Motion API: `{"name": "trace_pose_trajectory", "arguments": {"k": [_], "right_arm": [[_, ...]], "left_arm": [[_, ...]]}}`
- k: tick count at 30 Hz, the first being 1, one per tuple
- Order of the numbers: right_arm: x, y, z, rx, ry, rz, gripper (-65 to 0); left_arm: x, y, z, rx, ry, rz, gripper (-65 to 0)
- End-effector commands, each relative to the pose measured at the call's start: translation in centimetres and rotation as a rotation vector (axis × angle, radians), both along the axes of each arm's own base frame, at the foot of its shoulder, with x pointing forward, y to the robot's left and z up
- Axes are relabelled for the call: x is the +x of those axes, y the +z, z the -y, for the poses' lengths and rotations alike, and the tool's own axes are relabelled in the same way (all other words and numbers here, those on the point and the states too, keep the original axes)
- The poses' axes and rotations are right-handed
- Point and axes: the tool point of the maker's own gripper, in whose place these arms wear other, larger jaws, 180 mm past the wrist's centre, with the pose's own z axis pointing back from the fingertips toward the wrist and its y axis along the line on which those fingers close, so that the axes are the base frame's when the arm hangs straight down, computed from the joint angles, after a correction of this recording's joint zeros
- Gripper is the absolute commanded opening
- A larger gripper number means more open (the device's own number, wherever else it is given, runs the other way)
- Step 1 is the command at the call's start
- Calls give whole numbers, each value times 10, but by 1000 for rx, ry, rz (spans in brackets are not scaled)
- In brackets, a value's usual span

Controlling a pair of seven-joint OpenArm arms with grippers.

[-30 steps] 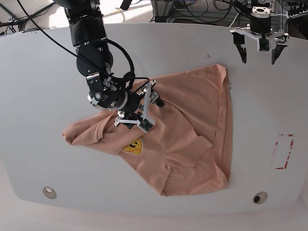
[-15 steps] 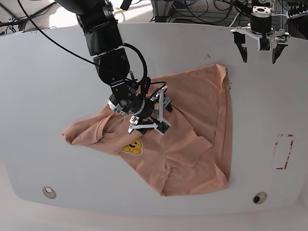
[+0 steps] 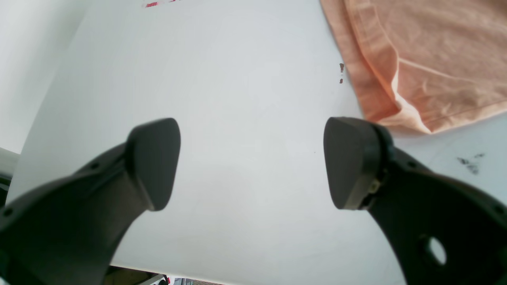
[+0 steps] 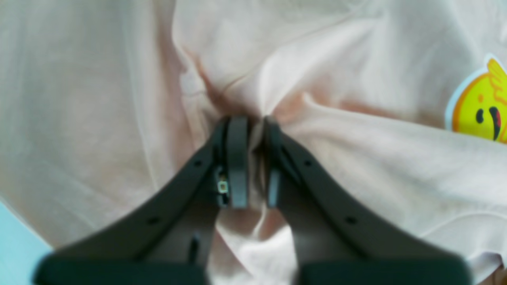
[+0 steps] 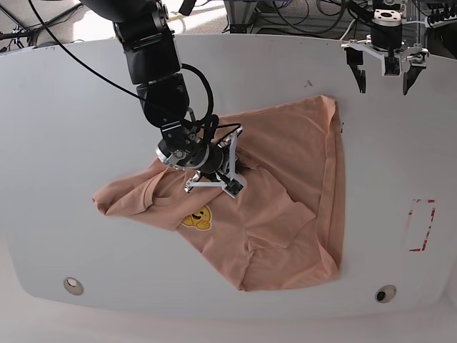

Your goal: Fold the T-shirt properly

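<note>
Reaching down from the upper left of the base view toward frame centre, right gripper (image 5: pixel 230 175) pinching a bunched fold of the T-shirt (image 5: pixel 285 179) between nearly closed jaws, black fingers (image 4: pixel 237 166) pressing cloth in the wrist view. Hanging at the upper right, left gripper (image 5: pixel 384 75) pointing down, jaws spreading wide apart around nothing.
</note>
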Motion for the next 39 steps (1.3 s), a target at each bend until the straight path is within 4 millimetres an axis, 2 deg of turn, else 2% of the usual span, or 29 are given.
{"name": "trace_pose_trajectory", "arguments": {"k": [1,6,9,17,21,27,35,37,39], "right_arm": [[18,26,-7,41,-2,73,-650],[16,43,-4,15,-5,108,-650],[19,64,-3,2,-6,157,-650],[25,105,0,2,-12,267,-650],[42,125,18,18,-70,314,-650],[50,133,24,15,-85,333,-650],[50,132,24,11,-85,332,-650],[50,132,24,12,-85,332,-650],[49,132,24,16,-85,332,-650]], "left_arm": [[4,10,1,8,-10,39,-119],[4,10,0,10,-9,39,-119],[4,10,0,10,-9,39,-119],[7,13,2,0,-6,52,-117],[19,11,9,-25,-9,53,-115],[29,2,21,-82,27,18,-114],[43,-11,71,-171,-102,-44,-115],[54,-5,73,-172,-111,-15,-115],[58,-7,74,-174,-107,-31,-115]]}}
